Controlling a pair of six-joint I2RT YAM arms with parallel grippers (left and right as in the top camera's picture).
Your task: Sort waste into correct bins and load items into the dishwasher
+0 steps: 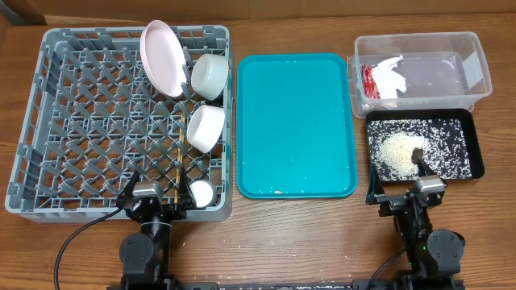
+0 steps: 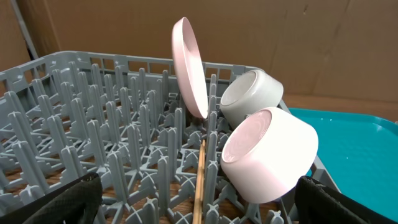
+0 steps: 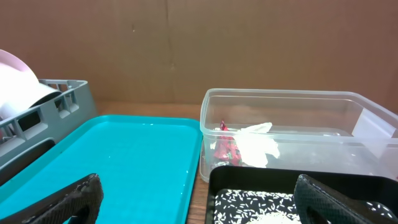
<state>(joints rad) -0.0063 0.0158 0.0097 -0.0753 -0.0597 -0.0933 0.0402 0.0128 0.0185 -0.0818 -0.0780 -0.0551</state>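
Note:
The grey dishwasher rack [image 1: 48, 121] holds a pale plate [image 1: 161, 56] on edge, two bowls [image 1: 211, 74] [image 1: 205, 127], a small cup [image 1: 200, 192] and chopsticks [image 1: 178, 165]. The clear tub [image 1: 419, 68] contains the red wrapper [image 1: 369, 80] and white paper [image 1: 391, 80]. Rice [image 1: 395, 149] and a brown lump [image 1: 418, 153] lie in the black tray [image 1: 476, 153]. My left gripper [image 1: 156, 201] hangs open and empty at the rack's near wall, facing the nearer bowl [image 2: 270, 155] and a chopstick [image 2: 200, 180]. Open and empty too, my right gripper [image 1: 405, 196] sits just before the black tray [image 3: 249, 177].
The teal tray [image 1: 294, 125] lies between rack and bins, with nothing on it. Cardboard walls stand behind the table. Bare wooden tabletop runs along the front, around both arm bases.

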